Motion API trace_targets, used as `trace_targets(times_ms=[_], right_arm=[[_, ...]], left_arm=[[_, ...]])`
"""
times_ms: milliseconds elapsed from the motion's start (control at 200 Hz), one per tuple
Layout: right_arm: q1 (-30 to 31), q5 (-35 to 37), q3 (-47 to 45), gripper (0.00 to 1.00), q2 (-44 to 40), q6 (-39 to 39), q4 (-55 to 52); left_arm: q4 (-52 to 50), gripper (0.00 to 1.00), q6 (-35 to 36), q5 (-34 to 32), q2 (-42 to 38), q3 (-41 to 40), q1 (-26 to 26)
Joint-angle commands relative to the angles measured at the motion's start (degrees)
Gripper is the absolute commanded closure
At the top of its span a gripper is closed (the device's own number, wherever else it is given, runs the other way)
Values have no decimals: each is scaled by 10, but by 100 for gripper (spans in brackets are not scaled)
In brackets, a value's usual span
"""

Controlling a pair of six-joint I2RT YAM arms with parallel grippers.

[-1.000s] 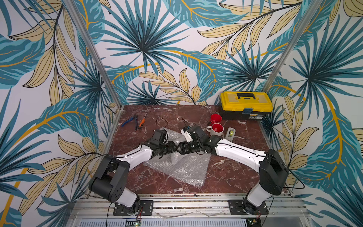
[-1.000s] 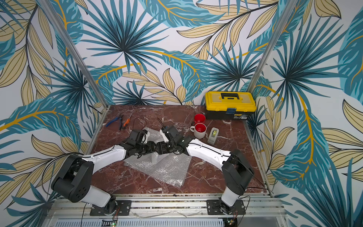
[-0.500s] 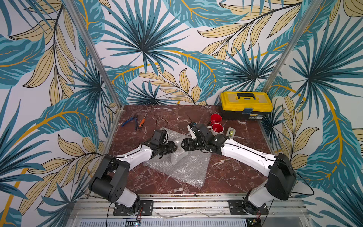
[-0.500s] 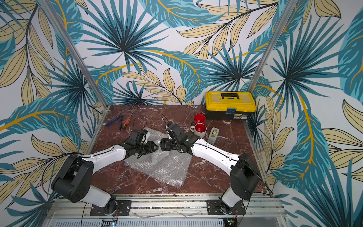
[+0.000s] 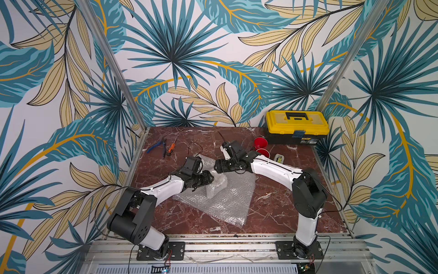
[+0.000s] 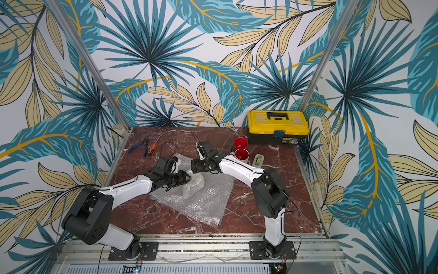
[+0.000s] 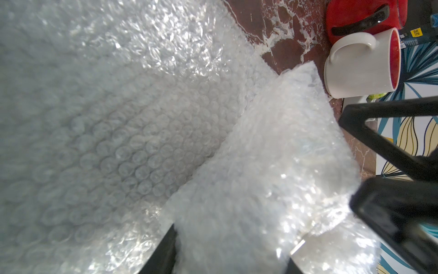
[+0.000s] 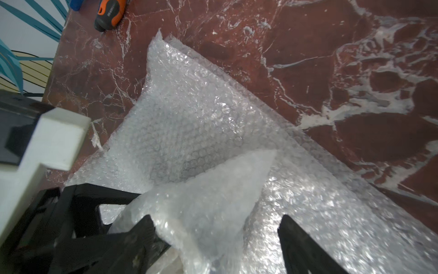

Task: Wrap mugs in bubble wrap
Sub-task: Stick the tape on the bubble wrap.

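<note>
Mid-table (image 5: 272,213), left tool (image 5: 211,178) half-closed around bubble wrap (image 5: 227,201)

What the bundle (image 7: 272,166) holds cannot be told, since its wrap is cloudy. In the left wrist view the sheet (image 7: 71,142) blurs on its near side and the red mug (image 7: 360,19) is cut by the edge. The left gripper (image 7: 237,239) shows one finger stub there, the other mostly under wrap. The right gripper (image 8: 216,217) has both fingers cut by the edge in its own view, and so is the screwdriver (image 8: 110,14). In both top views the right arm (image 5: 272,168) hides part of the white mug (image 5: 263,153). The toolbox (image 5: 297,128) label is too small to read.
</note>
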Motion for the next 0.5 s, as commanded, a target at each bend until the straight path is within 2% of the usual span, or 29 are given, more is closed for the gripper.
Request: trace_targets(times_ms=[0,230,496], right_arm=[[-5,-32,7,16,13,-2,24],[-9,-14,7,16,48,6,20],[-23,-18,7,18,82,62,9]], left_arm=[[-20,52,7,1,15,17,-7],[-20,52,7,0,18,16,-7],[-20,52,8,-1,19,16,-7]])
